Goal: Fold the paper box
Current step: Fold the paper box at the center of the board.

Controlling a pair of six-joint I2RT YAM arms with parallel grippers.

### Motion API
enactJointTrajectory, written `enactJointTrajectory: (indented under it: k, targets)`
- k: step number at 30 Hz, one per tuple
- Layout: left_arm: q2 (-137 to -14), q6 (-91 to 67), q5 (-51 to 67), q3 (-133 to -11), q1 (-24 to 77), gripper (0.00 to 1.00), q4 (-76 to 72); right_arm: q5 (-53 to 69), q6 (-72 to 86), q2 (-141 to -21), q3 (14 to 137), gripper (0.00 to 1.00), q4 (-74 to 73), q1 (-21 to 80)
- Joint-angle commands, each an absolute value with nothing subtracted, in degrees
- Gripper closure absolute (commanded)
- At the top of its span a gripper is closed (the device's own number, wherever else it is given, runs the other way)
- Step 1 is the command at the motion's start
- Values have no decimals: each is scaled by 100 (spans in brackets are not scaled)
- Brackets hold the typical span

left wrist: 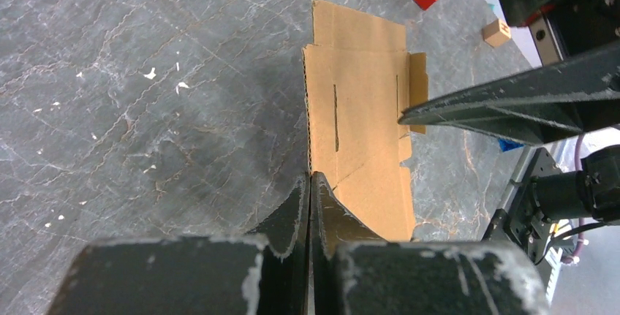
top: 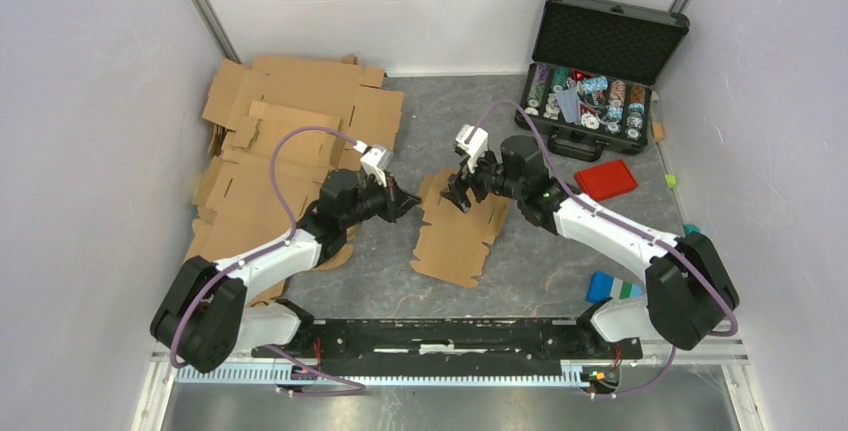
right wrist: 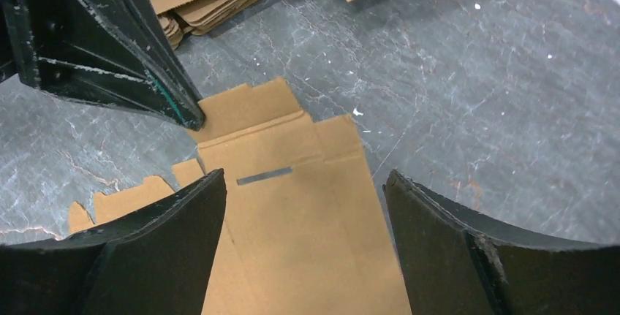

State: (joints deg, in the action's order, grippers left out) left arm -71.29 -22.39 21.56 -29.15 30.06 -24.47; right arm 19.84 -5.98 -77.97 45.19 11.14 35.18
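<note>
At the near edge of the grey stone-patterned worktop (top: pixel 400 291): two arm bases, side by side. Just beyond, to the right: one small blue block (top: pixel 601 286).

Mid-worktop: one paper box (top: pixel 455 241), a flat brown die-cut cardboard blank with flaps and slots, not yet formed. It lies between the two arms, its left edge apparently raised. Here the left gripper (top: pixel 408 203) is closed down on that left edge, the board pinched between its fingers, and its wrist view agrees. The right gripper (top: pixel 462 194) has its jaws wide and holds nothing. It is poised over the far part of the blank. Whether a fingertip touches the board, I cannot tell.

Handling (judged):
- Light, thin corrugated board, stiff across the panels and weak only along the score lines.
- Likely to slide on the smooth worktop unless one side is pinned.
- Will crease or tear if bent off a score.
- Best hold is a panel edge close to a score line, with the free gripper pressing beside the fold.

Farther off:
- Far left: one pile of larger brown cardboard sheets (top: pixel 270 141). There are several, and the exact count is not readable.
- Right: one red rectangular lid (top: pixel 607 180).
- Far right corner: one open black case (top: pixel 610 41) with rows of round tokens.
</note>
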Motion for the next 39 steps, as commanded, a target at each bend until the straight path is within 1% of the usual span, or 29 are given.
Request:
enactJointTrajectory:
  k: [1, 5, 8, 10, 16, 23, 27, 29, 31, 34, 38, 39]
  targets:
    - [-6849, -1962, 2391, -2772, 3058, 98, -2957, 2278, -1591, -8133, 5330, 15, -494, 3521]
    - [-6713, -1935, 2364, -2668, 3075, 98, -3076, 2471, -1879, -8551, 5917, 19, -1306, 3518]
    - [-6629, -1884, 2373, -2624, 3100, 98, -3094, 2494, -1895, -8598, 5886, 18, -1290, 3516]
    - [-6559, -1842, 2326, -2580, 3120, 98, -3122, 2590, -1898, -8585, 5876, 19, -1266, 3507]
    - [-6577, -1828, 2063, -2601, 3133, 98, -3010, 2896, -1860, -8374, 5824, 35, -1308, 3505]
    - [-6560, -1757, 1574, -2628, 3129, 98, -2758, 2996, -1372, -8050, 5409, 59, -1046, 3505]
    - [-6523, -1762, 1565, -2595, 3130, 98, -2811, 3061, -1138, -7901, 5173, 65, -897, 3506]
    - [-6522, -1775, 1586, -2584, 3129, 98, -2853, 3029, -1101, -7810, 5069, 65, -901, 3502]
    - [-6522, -1791, 1607, -2575, 3129, 98, -2872, 2975, -1050, -7694, 4979, 68, -863, 3501]
    - [-6534, -1793, 1601, -2575, 3129, 98, -2872, 2821, -993, -7619, 4909, 76, -867, 3514]
    - [-6531, -1798, 1602, -2573, 3130, 98, -2878, 2613, -961, -7659, 4942, 78, -983, 3524]
    - [-6543, -1802, 1601, -2584, 3130, 98, -2880, 2558, -949, -7658, 4932, 80, -997, 3537]
